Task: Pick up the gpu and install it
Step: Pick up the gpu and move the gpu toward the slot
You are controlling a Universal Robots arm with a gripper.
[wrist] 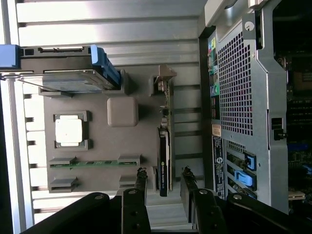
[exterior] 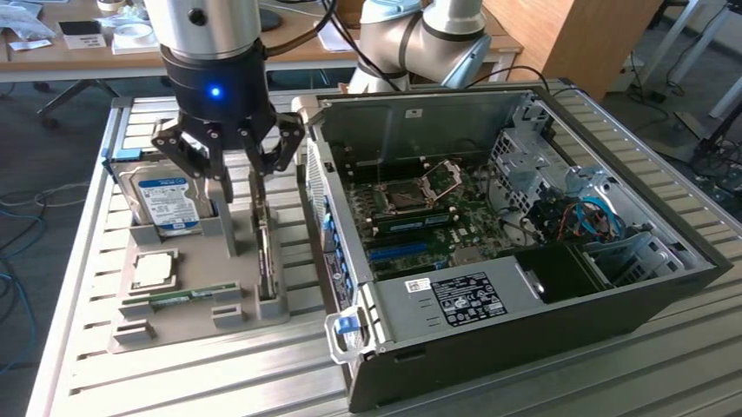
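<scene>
On the slatted bench (exterior: 82,287), with gripper (wrist: 164,173) parted wide astride the edge-on gpu (wrist: 164,146), unclamped: risk of off-centre closing, tilting or jamming the thin card in its tray (wrist: 122,141) slot.

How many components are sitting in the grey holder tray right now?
4. The hard drive stands at the far end; the CPU lies flat in the middle; the memory stick lies nearest the camera; the gpu stands on edge on the case side. None seems hidden.

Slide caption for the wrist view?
Open tool poised over the gpu, standing edge-on in the gray parts tray beside the PC case.
</scene>
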